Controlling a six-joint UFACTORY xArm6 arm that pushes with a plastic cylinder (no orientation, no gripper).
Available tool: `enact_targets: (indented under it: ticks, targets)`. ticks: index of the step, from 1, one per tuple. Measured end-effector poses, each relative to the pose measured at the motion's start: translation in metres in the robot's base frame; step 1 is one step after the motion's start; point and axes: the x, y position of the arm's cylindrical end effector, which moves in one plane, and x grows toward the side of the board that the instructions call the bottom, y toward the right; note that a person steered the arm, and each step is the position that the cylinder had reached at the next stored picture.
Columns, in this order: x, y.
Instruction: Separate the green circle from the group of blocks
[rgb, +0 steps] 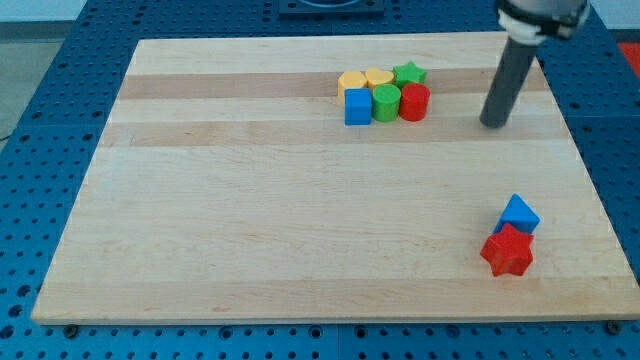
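The green circle (386, 101) sits in a tight group near the view's top middle. A blue cube (357, 107) touches its left and a red cylinder (414, 102) its right. Behind it are two yellow blocks, one (352, 81) at the left and one (378, 77) beside it, and a green star (408, 74). My tip (492, 124) rests on the board to the right of the group, about a block's width or more from the red cylinder, touching nothing.
A blue block (519, 213) and a red star (508, 251) lie together near the view's bottom right. The wooden board (250, 200) rests on a blue pegboard table (40, 150).
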Motion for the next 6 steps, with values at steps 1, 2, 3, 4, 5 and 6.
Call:
enact_targets:
  ticks: [1,2,3,4,5,6]
  targets:
    - [-0.038,-0.062]
    - [-0.031,-0.146]
    - [0.006,-0.2]
    - [0.021,-0.207]
    - [0.019,-0.207]
    - [0.045,-0.207]
